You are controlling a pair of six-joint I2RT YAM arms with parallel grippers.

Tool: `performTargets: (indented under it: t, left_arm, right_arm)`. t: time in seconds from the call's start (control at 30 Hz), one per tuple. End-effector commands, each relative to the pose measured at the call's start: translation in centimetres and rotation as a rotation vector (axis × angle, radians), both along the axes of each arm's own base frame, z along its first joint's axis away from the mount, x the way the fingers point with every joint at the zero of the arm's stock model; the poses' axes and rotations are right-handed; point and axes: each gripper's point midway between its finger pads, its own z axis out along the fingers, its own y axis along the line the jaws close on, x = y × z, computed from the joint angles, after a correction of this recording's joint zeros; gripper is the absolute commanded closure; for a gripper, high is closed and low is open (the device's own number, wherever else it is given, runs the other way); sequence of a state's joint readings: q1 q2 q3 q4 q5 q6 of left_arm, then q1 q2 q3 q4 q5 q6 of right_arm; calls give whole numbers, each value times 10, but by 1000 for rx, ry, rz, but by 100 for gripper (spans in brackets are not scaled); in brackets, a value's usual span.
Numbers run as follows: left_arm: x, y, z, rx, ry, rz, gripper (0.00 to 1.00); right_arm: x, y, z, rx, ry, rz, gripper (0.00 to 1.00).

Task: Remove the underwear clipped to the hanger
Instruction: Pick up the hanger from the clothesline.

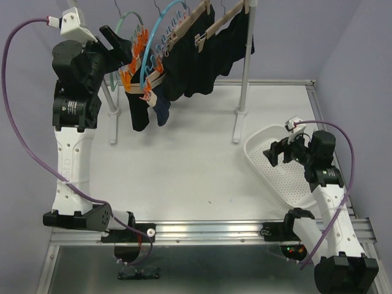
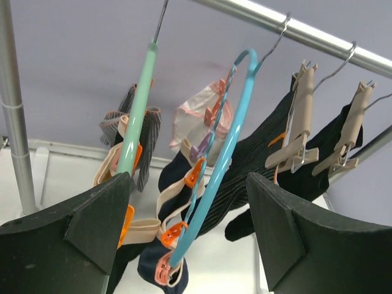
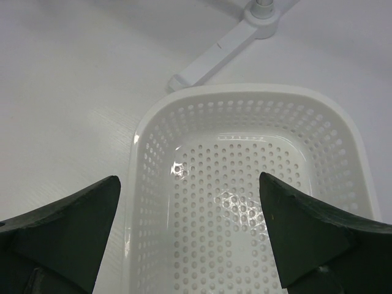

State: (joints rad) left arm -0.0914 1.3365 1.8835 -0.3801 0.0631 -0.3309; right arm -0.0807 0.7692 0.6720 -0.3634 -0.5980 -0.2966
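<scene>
White table lies below me, with pale purple walls around it. On the left, my left gripper is up high by the clothes rail. Its two fingers are wide apart and they are not pinching anything. A green hanger hangs right by one finger, and I see a blue hanger between the two. The underwear is up on these hangers, held by orange clips. I see a stripy one, a pale pink and white one, dark blue ones with tan bands, and black ones. More black cloth hangs from tan hangers farther right. On the right, my right gripper is low over a white basket full of little holes. Its fingers are wide apart too and hold nothing.
</scene>
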Motion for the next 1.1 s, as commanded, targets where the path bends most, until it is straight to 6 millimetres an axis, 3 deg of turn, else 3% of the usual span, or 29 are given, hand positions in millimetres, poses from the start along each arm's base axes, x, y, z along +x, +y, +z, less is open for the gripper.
performTargets:
  t: [0.0,0.37,0.63,0.77,1.07]
  left_arm:
    - [-2,8,34,44,-59,29,15]
    - [46,11,11,50,36,37,36]
    - [63,26,0,82,72,124,46]
    - [66,34,-2,103,79,163,46]
    - [51,46,25,132,-6,223,43]
  right_arm:
    - [-1,-1,7,-20,-37,5,0]
    - [-3,0,7,-25,-39,17,0]
    - [-2,-1,7,-26,-38,11,0]
    - [-2,-1,6,-27,-35,9,0]
    - [-2,-1,5,-26,-31,9,0]
